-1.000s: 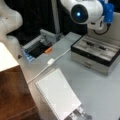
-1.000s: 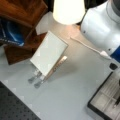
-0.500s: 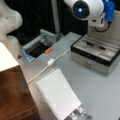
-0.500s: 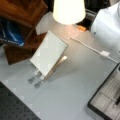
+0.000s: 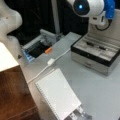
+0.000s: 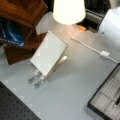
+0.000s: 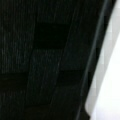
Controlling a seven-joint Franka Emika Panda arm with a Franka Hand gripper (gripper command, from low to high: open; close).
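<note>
The arm's white body with a blue light [image 5: 83, 7] shows, at a front view's top right, and as a white bulk [image 6: 111, 27] at a front view's right edge; the gripper's fingers are at the top right, by the blue light. Nearest below the arm is an open grey case [image 5: 100, 53] with dark pens lying in its lined tray, also seen in a front view [image 6: 106, 100]. The wrist view holds only a dark surface and a white strip [image 7: 110, 82] along its right side.
A white spiral notebook leans on a metal stand [image 5: 58, 96] [image 6: 48, 53]. A white cable with a small block [image 5: 50, 61] [image 6: 105, 53] crosses the grey table. An orange piece [image 5: 48, 50] lies by a dark open box [image 5: 37, 48]. A wooden shelf [image 6: 22, 27] and a lit lamp shade [image 6: 68, 10] stand nearby.
The arm has drawn back toward a front view's top right, uncovering more of the table and the open case. Nothing on the table has moved.
</note>
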